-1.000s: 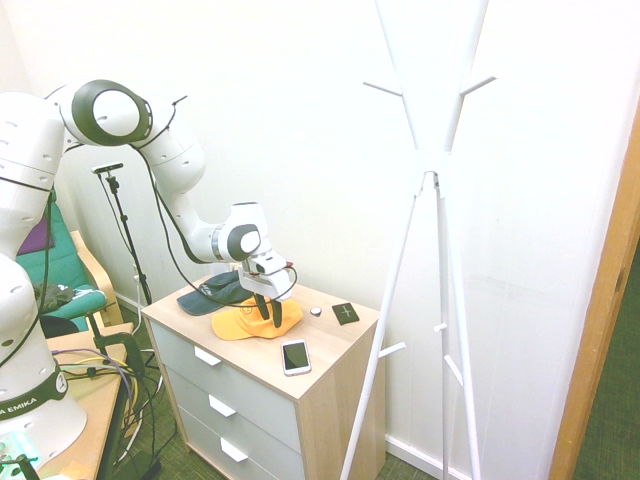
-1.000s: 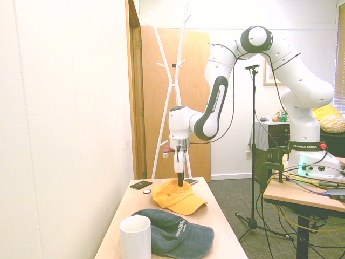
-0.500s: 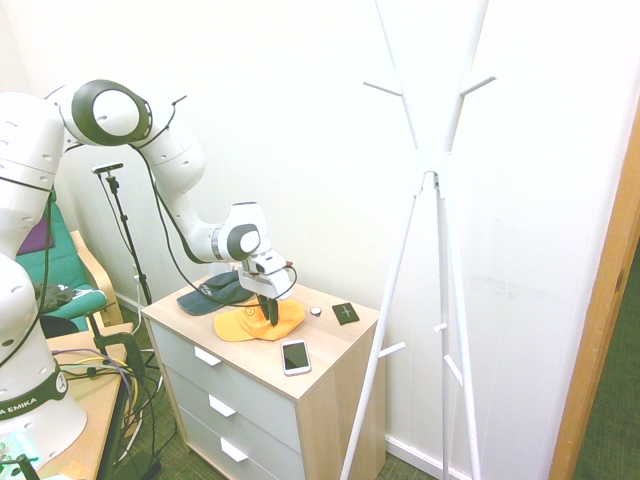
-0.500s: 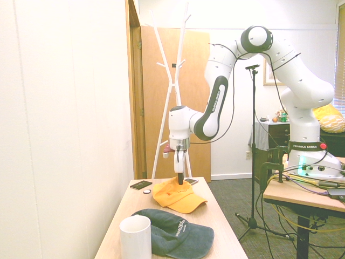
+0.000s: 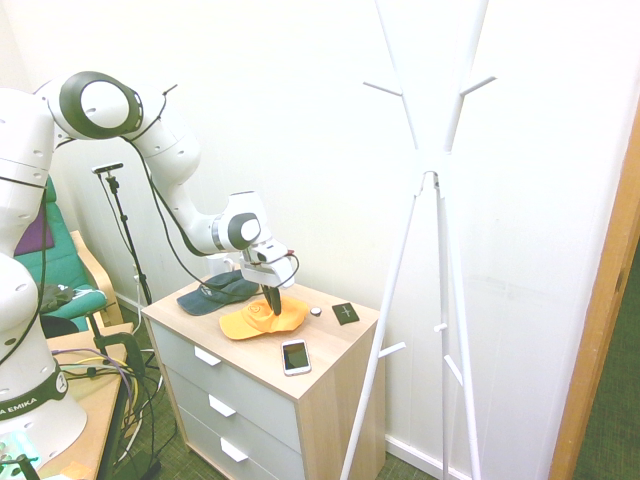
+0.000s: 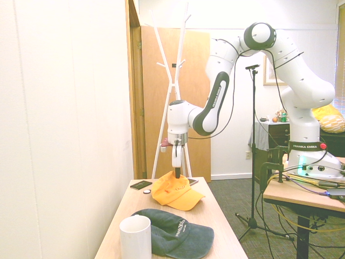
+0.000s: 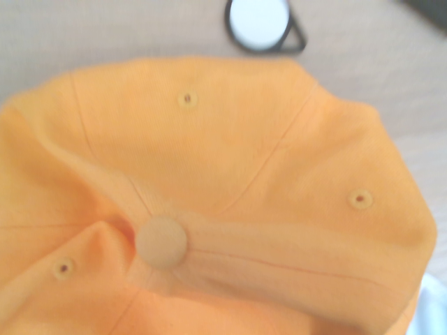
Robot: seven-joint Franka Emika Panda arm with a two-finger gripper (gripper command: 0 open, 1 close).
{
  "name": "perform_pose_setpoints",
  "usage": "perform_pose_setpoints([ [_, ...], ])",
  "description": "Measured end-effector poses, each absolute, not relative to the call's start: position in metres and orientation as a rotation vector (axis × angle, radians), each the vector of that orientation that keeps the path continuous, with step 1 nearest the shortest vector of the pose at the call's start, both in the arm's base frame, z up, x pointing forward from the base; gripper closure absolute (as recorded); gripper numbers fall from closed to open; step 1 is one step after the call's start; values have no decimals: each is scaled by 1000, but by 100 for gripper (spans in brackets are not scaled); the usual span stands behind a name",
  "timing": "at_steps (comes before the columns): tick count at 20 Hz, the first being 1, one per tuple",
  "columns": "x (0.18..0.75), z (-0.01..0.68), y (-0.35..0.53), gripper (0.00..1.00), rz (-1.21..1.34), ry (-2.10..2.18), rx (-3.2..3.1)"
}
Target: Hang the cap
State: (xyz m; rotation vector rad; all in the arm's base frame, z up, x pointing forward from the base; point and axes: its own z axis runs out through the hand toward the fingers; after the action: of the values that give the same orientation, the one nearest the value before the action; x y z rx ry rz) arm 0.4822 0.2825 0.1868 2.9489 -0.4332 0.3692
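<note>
While the white coat stand [image 5: 388, 300] is standing beyond the chest of drawers [image 5: 230, 385], its pegs are waiting bare, presumably as the place for hanging the cap. The robot arm [image 5: 178, 165] is reaching down over the tabletop [image 5: 330, 350], probably so that the grasp is coming from above. The dark navy cap [image 6: 186, 237] is lying beside the mug [image 6: 136, 237], and nothing is touching it. The yellow cap [image 6: 186, 200] is resting on the tabletop, crown up, with its crown puckering towards the tool [image 6: 177, 177]. The tool is closing narrow on a fold of that crown, likely because loose cloth is giving the fingers something to pinch. By the look of it, such a hold is leaving the brim to swing, so a slow lift is seeming wise. The phone [image 5: 296, 357], the dark booklet [image 5: 345, 313] and the small round disc [image 5: 315, 311] are lying near the yellow cap, apparently playing no part in the job.

Compared with a second ago, the arm is sitting slightly differently and its wrist is standing a little higher. The yellow cap is showing a taller crown and is lying a touch closer to the disc, while the navy cap, mug and phone are keeping their places.
</note>
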Motion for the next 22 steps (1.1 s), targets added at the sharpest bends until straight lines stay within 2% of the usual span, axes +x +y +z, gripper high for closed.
perform_pose_setpoints([
  [7,459,317,287,100,746,-283,2736],
  [15,468,480,196,100,1158,-314,2281],
  [22,467,638,146,100,1359,-439,2105],
])
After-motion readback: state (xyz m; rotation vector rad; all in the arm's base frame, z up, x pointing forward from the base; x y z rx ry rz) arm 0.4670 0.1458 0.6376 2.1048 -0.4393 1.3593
